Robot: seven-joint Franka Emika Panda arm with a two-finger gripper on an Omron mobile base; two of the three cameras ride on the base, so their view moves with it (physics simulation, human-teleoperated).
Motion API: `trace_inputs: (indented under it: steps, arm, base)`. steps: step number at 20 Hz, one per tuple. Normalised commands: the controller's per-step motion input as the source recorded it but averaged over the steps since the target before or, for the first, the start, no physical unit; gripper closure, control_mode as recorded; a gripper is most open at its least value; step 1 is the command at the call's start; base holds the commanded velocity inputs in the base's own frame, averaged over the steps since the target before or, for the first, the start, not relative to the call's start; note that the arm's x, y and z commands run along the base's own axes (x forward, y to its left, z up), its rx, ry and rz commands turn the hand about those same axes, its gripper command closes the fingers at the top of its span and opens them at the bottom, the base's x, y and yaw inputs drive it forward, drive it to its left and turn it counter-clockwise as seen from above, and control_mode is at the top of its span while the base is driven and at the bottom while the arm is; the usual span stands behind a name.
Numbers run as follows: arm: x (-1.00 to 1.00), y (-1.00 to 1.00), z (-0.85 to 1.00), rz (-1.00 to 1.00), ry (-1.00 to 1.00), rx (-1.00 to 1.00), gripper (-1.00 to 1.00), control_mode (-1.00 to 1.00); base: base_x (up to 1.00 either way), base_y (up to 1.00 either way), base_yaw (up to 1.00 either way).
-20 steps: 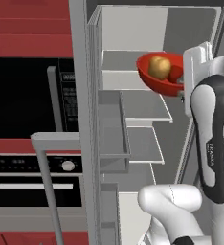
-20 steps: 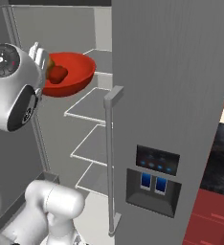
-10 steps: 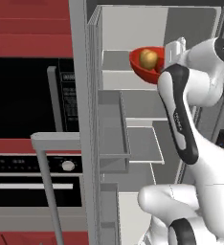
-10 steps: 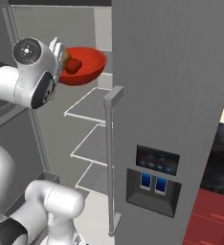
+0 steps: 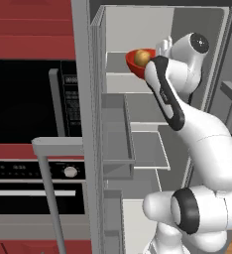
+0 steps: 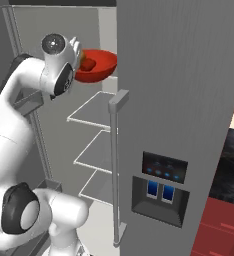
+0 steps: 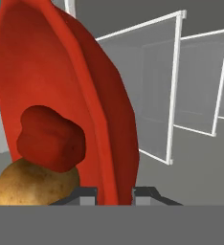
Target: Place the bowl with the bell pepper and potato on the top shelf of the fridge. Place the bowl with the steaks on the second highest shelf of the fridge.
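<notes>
High inside the fridge [image 6: 189, 75], near the top shelf [image 5: 119, 82], the gripper [image 7: 115, 194] pinches the rigid bowl [image 7: 61, 86] by its rim; loose potato [image 7: 35, 184] and pepper [image 7: 49, 139] can roll.

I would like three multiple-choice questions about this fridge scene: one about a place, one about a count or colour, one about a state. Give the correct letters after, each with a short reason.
1. Where is the red-orange bowl?
A. low beside the oven
B. high up at the open fridge
C. on the lowest shelf

2. How many food items lie in the bowl?
A. one
B. two
C. four

3. What is the state of the gripper?
A. shut on the bowl's rim
B. wide open and apart from the bowl
C. shut on the fridge handle

Answers:
1 B: both base views show the bowl high, at about the level of the top shelf.
2 B: the hand view shows a bell pepper and a potato.
3 A: in the hand view the fingertips sit on either side of the rim.
</notes>
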Motion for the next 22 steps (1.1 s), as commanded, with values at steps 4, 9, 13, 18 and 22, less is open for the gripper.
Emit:
trace_inputs:
  steps: [4, 9, 13, 18, 22]
  arm:
    - [1.00, -0.24, 0.00, 0.00, 0.00, 0.00, 1.00, -1.00]
    - [1.00, -0.24, -0.07, 0.00, 0.00, 0.00, 1.00, -1.00]
    - [1.00, -0.19, -0.18, 0.00, 0.00, 0.00, 1.00, -1.00]
    - [0.82, -0.11, -0.11, 0.00, 0.00, -0.01, 1.00, -1.00]
    - [-0.35, 0.11, 0.00, 0.00, -0.05, -0.03, -1.00, -1.00]
  base:
    - [0.00, 0.00, 0.00]
    - [0.00, 0.00, 0.00]
    - [0.00, 0.00, 0.00]
    - [0.00, 0.00, 0.00]
    - [0.00, 0.00, 0.00]
